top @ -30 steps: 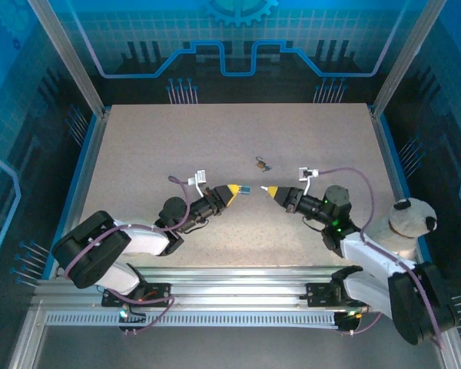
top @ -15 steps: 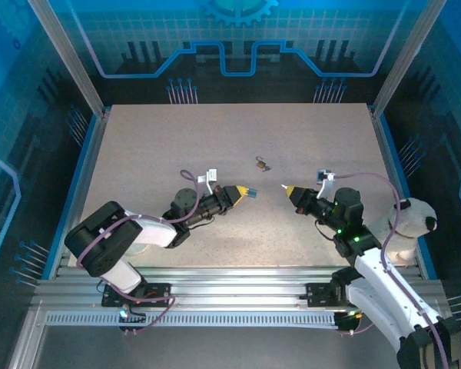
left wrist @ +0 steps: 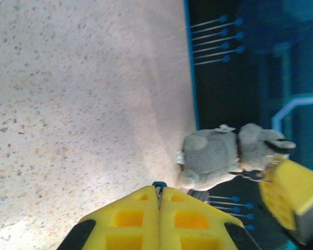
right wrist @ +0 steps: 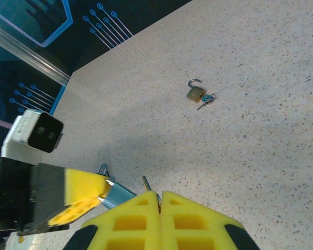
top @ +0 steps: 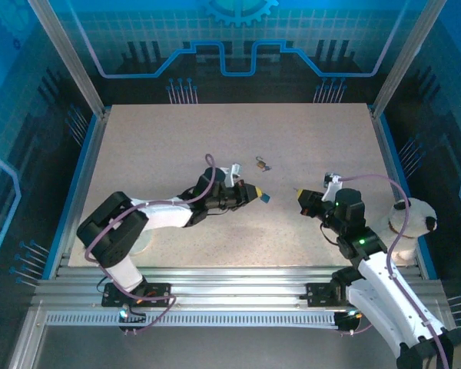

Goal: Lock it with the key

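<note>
When counted from left to right: two arms, two grippers, two locks, two keys, one toy.

First the left arm (top: pixel 161 215), stretched low over the table. At its end the left gripper (top: pixel 257 193), pressed together on the blue lock (top: pixel 265 197), near the middle of the table. A bit farther back the brass lock (top: pixel 259 162), lying flat with its hoop open. Right against it the blue-headed key (right wrist: pixel 205 99). Then the right gripper (top: pixel 300 194), near the blue lock but apart from it. Pinching the thin metal key (right wrist: pixel 145 182), with the tip poking out toward the blue lock. Behind it the right arm (top: pixel 369 261), bent back toward the near right corner. Last the soft toy (top: pixel 411 219), white with dark bits, at the right edge beside the right arm.

Under it all the table (top: pixel 154 146), pale, sandy and speckled. Along its left and right sides a blue strip (top: pixel 83 177). Across the near edge the silver rails (top: pixel 230 280), with both arm bases bolted there. All round the blue walls (top: pixel 238 31), with a grid and lines like a circuit drawn on them. Two silver posts (top: pixel 65 54), slanting up from the far corners.
</note>
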Robot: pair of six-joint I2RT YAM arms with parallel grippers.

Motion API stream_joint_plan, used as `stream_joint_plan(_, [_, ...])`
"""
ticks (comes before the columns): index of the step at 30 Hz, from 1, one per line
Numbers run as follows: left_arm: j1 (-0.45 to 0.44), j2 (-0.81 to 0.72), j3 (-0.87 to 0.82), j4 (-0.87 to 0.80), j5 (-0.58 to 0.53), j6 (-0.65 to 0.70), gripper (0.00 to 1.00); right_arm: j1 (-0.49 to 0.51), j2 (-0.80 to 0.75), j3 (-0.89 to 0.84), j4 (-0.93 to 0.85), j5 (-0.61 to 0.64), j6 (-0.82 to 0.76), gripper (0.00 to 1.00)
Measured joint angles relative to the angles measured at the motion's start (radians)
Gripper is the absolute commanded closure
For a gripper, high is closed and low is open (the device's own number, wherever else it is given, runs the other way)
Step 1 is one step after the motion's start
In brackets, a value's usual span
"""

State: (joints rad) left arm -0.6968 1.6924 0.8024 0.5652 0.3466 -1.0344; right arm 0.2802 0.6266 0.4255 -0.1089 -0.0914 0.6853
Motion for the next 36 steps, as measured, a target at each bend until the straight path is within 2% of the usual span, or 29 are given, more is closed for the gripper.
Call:
stream_joint_plan(6, [-0.029,0.096,0.185,-0.248,0.014,0.111,1.0,-0.001,-0.016,-0.017,-0.005,0.014,-0.003,1.0])
stream_joint_plan(16, [-0.053,0.265,0.421,-0.533,0.029,0.234,1.0,-0.006,-0.035,-0.032,-0.011,0.018,-0.003,1.0])
stream_joint_plan(22, [-0.059,0.311,0.493,-0.641,0.024,0.284,1.0,-0.007,-0.054,-0.033,-0.012,0.022,-0.003,1.0])
stream_joint_plan(36, [-0.06,0.411,0.615,-0.756,-0.009,0.357,1.0,-0.007,-0.058,-0.036,-0.011,0.021,-0.003,1.0])
